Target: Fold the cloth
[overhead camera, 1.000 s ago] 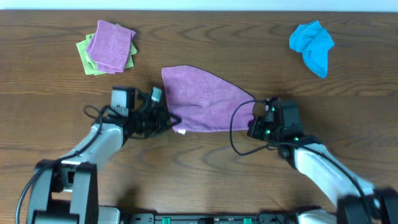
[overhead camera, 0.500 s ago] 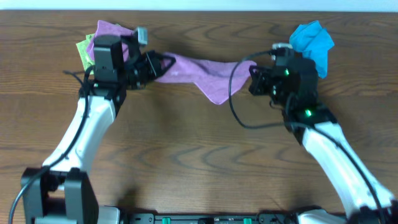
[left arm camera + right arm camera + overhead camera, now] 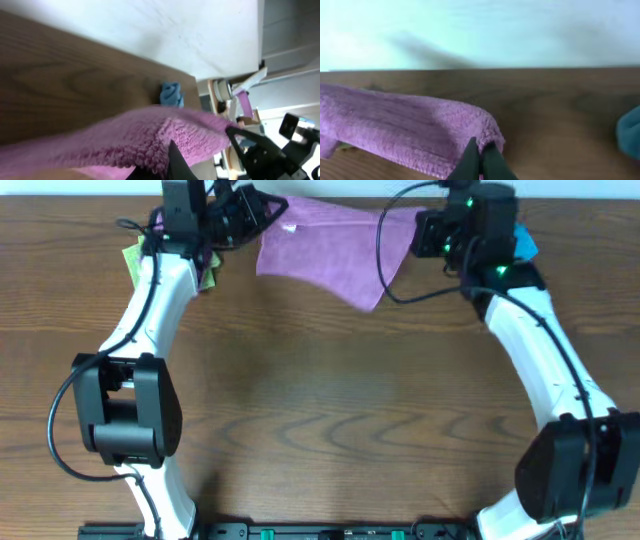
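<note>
The purple cloth (image 3: pixel 335 242) hangs stretched between both grippers above the far edge of the table, its lower corner drooping toward the middle. My left gripper (image 3: pixel 268 208) is shut on its left corner; the left wrist view shows the cloth (image 3: pixel 150 137) pinched at the fingertips. My right gripper (image 3: pixel 418 232) is shut on the right corner; the right wrist view shows the cloth (image 3: pixel 410 130) clamped between the dark fingers (image 3: pixel 470 162).
A folded purple cloth on a green cloth (image 3: pixel 135 258) lies at the far left, mostly hidden by the left arm. A crumpled blue cloth (image 3: pixel 524 242) lies at the far right behind the right arm, also in the right wrist view (image 3: pixel 629 131).
Both grippers have lifted the purple cloth off the table and carried it away toward the far edge, spreading it between them.
</note>
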